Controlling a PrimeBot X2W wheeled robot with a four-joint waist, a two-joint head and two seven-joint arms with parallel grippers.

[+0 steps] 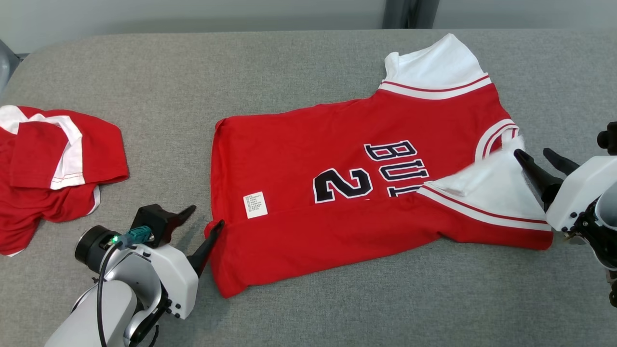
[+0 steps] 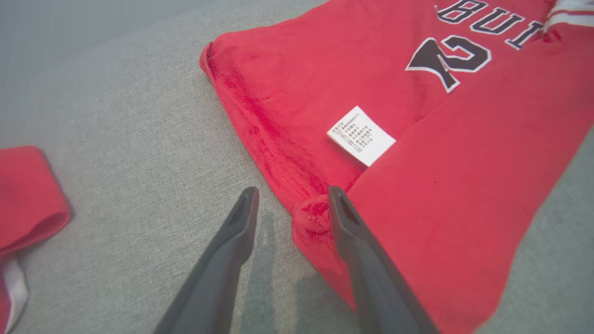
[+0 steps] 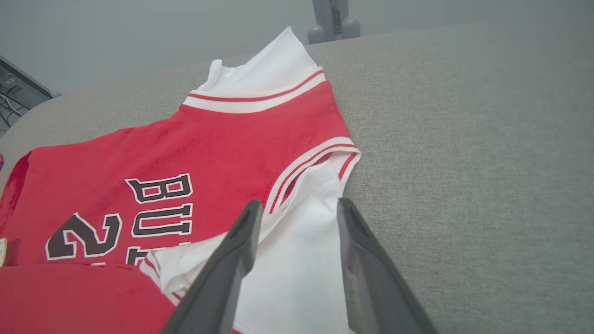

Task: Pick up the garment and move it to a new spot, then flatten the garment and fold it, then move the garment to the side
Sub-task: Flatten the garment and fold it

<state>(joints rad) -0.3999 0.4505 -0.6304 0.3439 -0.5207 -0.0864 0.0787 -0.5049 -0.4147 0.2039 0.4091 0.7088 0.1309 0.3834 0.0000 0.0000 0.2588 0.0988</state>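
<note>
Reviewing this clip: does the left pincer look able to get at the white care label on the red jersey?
Probably yes. The left pincer stands open at the hem of the jersey, and the care label lies exposed just beyond its fingertips, nothing covering it.

Your head camera looks down from above on the whole jersey (image 1: 337, 193). Your wrist cameras sit low and close: left at its hem corner (image 2: 311, 218), right at the white sleeve (image 3: 306, 250); all three share the number 2 (image 1: 343, 185).
</note>
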